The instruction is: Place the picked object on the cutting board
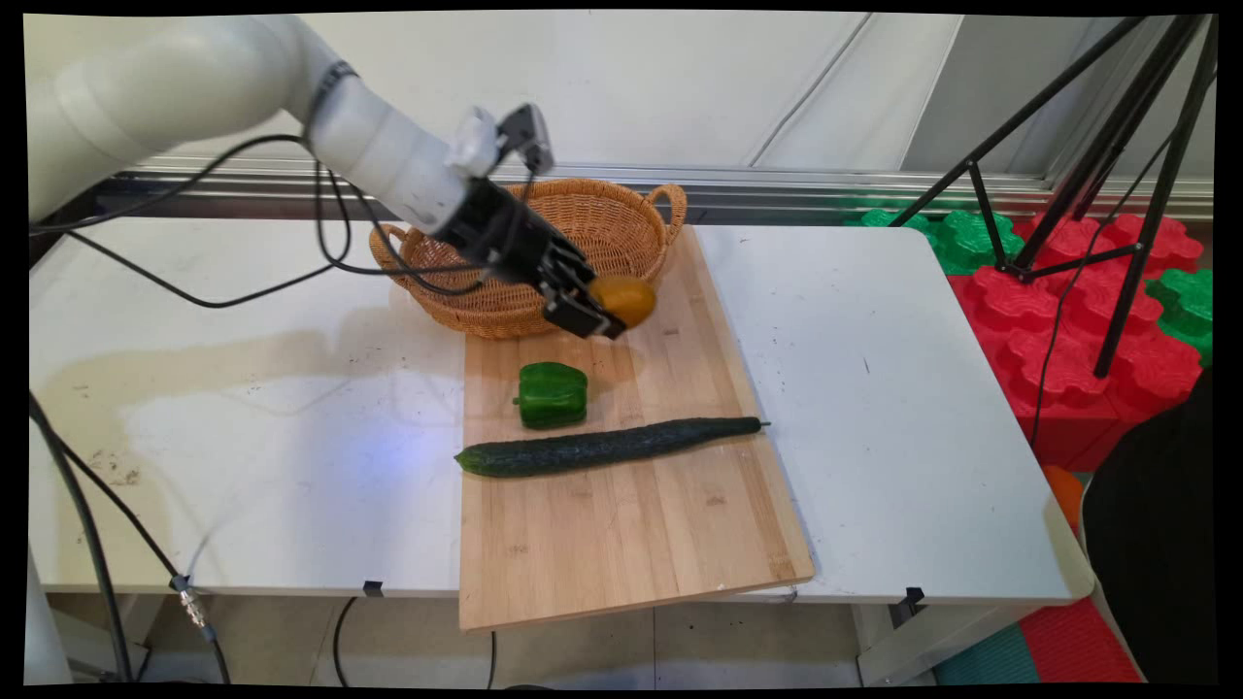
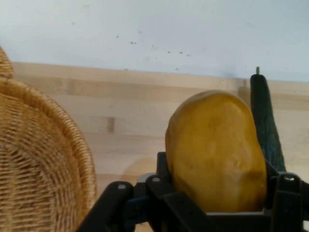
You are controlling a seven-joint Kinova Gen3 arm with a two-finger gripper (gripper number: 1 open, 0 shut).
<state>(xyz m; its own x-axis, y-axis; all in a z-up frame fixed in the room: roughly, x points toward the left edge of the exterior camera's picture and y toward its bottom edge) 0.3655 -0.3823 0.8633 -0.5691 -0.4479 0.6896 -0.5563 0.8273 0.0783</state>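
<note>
Jaws of the gripper (image 1: 604, 309) are clamping a yellow mango (image 1: 624, 299) at frame centre, hanging just above the cutting board (image 1: 631, 524), right beside the wicker basket (image 1: 583, 218), long axis pointing outward.

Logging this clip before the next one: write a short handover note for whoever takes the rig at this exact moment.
Gripper: shut on the mango, held in the air off the board, just beside the basket's near right rim.
Basket: at the board's far end, partly on it; the part of its inside not hidden by the arm shows nothing.
Pepper: on the board, mid-left, nearer than the basket.
Cucumber: lying across the board, just nearer than the pepper.
Done: the mango is grasped and lifted.
Left: the mango is not set down anywhere; pepper and cucumber lie untouched on the board.
</note>
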